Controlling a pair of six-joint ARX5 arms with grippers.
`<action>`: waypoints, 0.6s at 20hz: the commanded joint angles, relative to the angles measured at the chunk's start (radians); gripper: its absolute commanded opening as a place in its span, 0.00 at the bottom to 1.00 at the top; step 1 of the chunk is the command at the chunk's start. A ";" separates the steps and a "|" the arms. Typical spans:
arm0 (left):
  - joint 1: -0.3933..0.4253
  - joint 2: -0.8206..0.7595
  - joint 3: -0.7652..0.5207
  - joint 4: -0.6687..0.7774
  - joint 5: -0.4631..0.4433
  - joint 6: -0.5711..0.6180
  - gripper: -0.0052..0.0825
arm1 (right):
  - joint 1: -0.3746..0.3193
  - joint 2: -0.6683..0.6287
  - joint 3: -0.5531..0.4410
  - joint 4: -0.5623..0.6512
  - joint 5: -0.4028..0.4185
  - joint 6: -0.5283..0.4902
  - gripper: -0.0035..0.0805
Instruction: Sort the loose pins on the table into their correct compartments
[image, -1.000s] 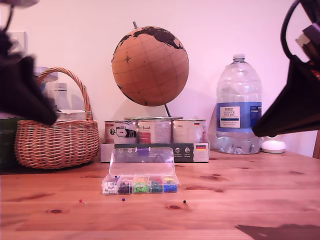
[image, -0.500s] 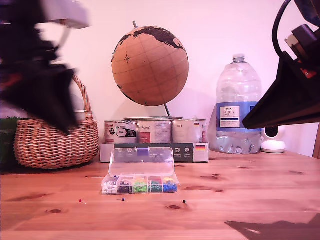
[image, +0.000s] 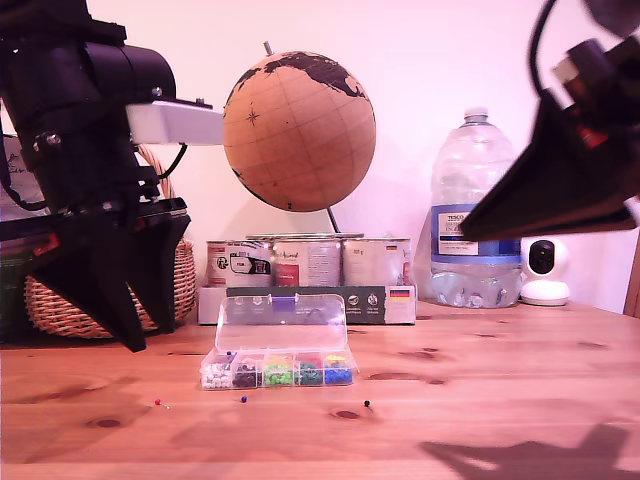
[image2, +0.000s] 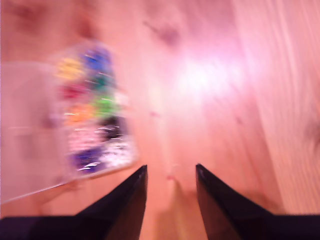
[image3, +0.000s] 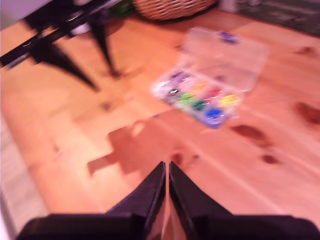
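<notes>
Pins: red (image: 157, 401), blue (image: 243, 398) and dark (image: 367, 404) lie on the surface (image: 500, 400) just before the compartment box (image: 278, 369). My first gripper (image2: 170, 175), fingers apart, hangs over red; advise slow vertical descent. My second gripper (image3: 166, 172), fingers together, is idle.

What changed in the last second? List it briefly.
My first tool swung in from the exterior view's left edge and dropped toward the table beside the basket, open. My second tool drifted slightly toward the exterior view's left, shut. Nothing was picked up. The three pins and the box stayed put.
</notes>
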 joint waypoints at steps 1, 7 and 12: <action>0.008 0.029 -0.011 -0.004 -0.008 0.027 0.37 | 0.027 0.041 0.008 0.025 0.000 -0.011 0.03; 0.043 0.063 -0.002 -0.006 -0.048 0.115 0.37 | 0.066 0.110 0.019 0.032 0.000 -0.021 0.03; 0.058 0.111 0.043 0.006 -0.048 0.142 0.37 | 0.072 0.113 0.020 0.051 0.000 -0.040 0.03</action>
